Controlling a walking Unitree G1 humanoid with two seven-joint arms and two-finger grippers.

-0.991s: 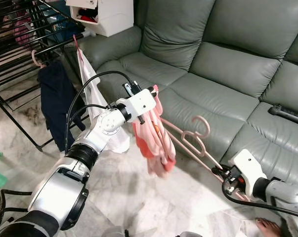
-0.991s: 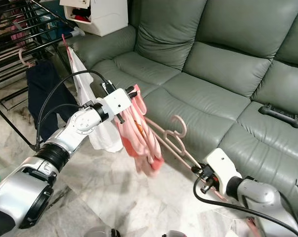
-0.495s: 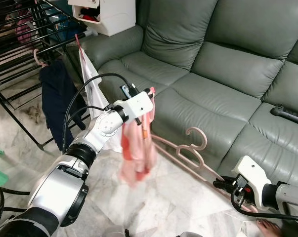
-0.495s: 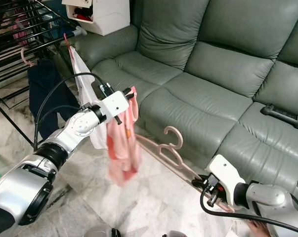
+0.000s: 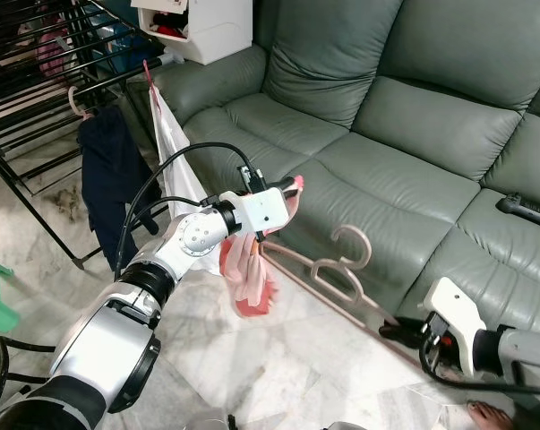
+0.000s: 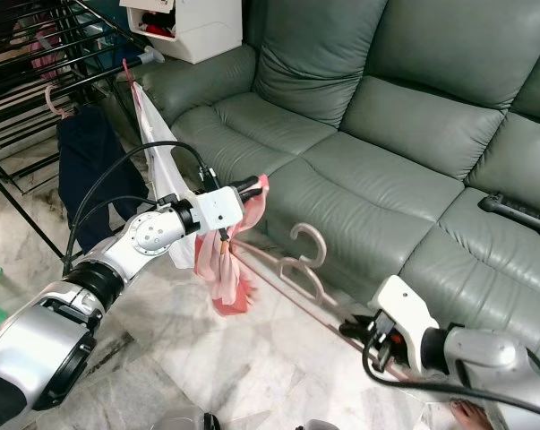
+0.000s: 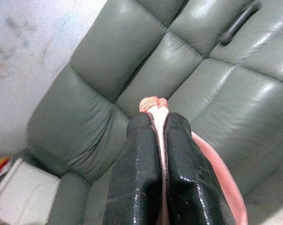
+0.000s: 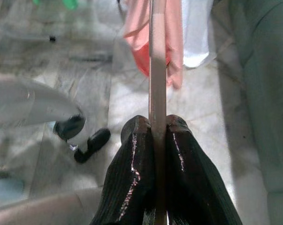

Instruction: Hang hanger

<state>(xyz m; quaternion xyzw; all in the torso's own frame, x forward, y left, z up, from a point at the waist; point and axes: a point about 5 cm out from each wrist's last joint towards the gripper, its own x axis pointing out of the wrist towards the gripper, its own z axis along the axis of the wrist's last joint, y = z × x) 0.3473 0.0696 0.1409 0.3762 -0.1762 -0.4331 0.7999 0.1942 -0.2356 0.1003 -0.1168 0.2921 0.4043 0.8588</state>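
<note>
A pink plastic hanger (image 5: 339, 271) stretches low in front of the sofa, hook (image 5: 354, 240) up. My right gripper (image 5: 402, 332) is shut on its upper sloping arm at the bottom right; in the right wrist view the arm (image 8: 157, 65) runs out from between the closed fingers (image 8: 134, 154). My left gripper (image 5: 290, 185) is shut on the top of a pink garment (image 5: 250, 279), which hangs bunched beside the hanger's far end. The left wrist view has pink cloth (image 7: 153, 103) pinched between the black fingers (image 7: 140, 154).
A grey sofa (image 5: 404, 116) spans the back, with a black controller (image 5: 526, 211) on its right seat. A black drying rack (image 5: 37, 81) at the left carries a dark garment (image 5: 108, 179) and a white one (image 5: 175, 152). A person's foot (image 5: 490, 415) is at the bottom right.
My left gripper has shifted right and a little down, and the pink garment has swung back to hang below it. The hanger has shifted slightly. The camera has shifted a little.
</note>
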